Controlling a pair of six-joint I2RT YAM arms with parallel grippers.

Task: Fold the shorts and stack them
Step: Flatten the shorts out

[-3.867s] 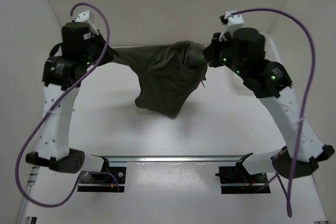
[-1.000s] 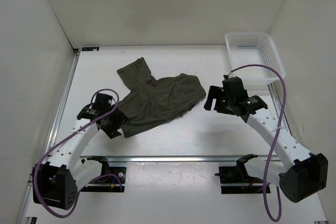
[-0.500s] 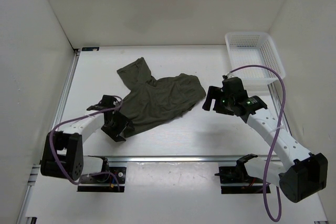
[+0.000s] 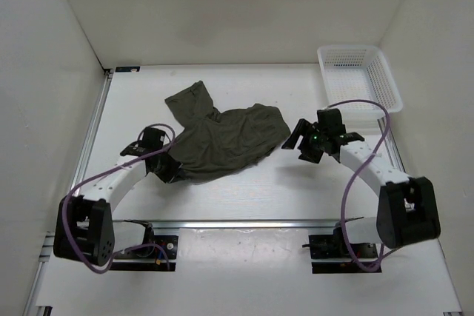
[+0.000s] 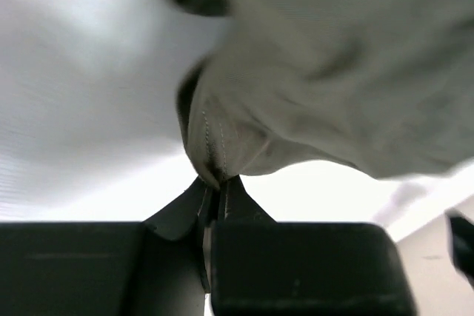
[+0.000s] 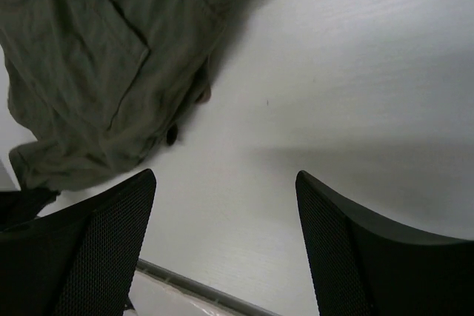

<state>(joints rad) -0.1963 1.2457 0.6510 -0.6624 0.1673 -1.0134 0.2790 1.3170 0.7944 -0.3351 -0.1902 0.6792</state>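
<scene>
Left jaws pinch shut on the near hem corner of the shorts [image 4: 222, 142]. Right jaws gape empty just beside their right edge. Shorts lie rumpled, unfolded, mid-desk [image 4: 296, 183]. By my judgement, folding and stacking are not yet begun.

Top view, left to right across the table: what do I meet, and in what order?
left gripper, pinching the shorts' near-left corner → shorts → right gripper, open over bare table → basket
</scene>
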